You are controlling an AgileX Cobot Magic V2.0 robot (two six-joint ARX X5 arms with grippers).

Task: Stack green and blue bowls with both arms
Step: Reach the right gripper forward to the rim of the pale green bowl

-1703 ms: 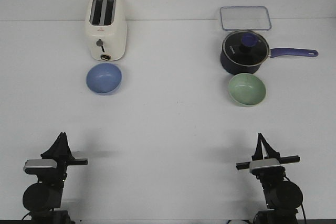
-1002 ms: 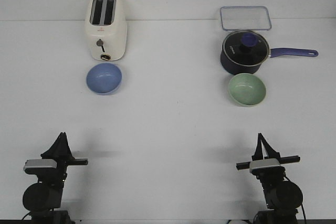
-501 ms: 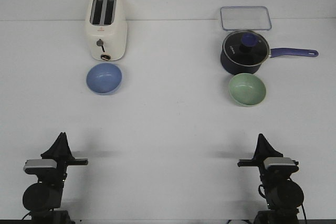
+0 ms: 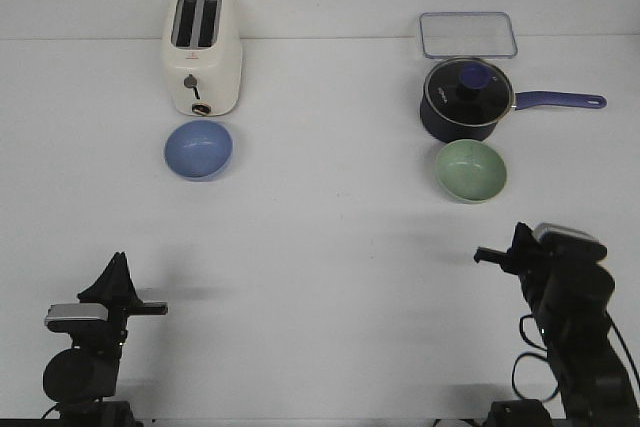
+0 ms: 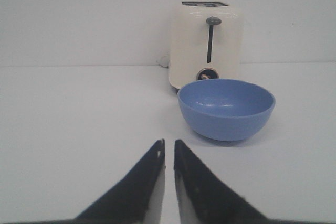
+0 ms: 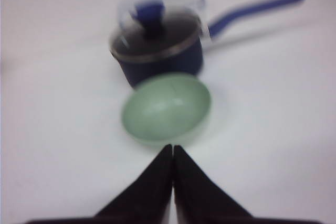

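Note:
The blue bowl (image 4: 198, 149) sits upright on the table at the left, just in front of a toaster. The green bowl (image 4: 470, 170) sits upright at the right, just in front of a saucepan. My left gripper (image 4: 118, 263) is low at the near left, far from the blue bowl, with its jaws nearly together and empty. In the left wrist view the gripper (image 5: 168, 144) points just left of the blue bowl (image 5: 226, 108). My right gripper (image 4: 518, 235) is raised at the near right, shut and empty. In the blurred right wrist view the gripper (image 6: 172, 148) points at the green bowl (image 6: 167, 107), a short way from it.
A cream toaster (image 4: 201, 52) stands behind the blue bowl. A dark navy saucepan (image 4: 467, 99) with a glass lid and a handle pointing right stands behind the green bowl. A clear container (image 4: 467, 34) lies behind the pan. The white table (image 4: 330, 237) lies between the arms.
My right arm has lifted, moving forward and to the right, nearer the green bowl. The left arm and both bowls have not moved.

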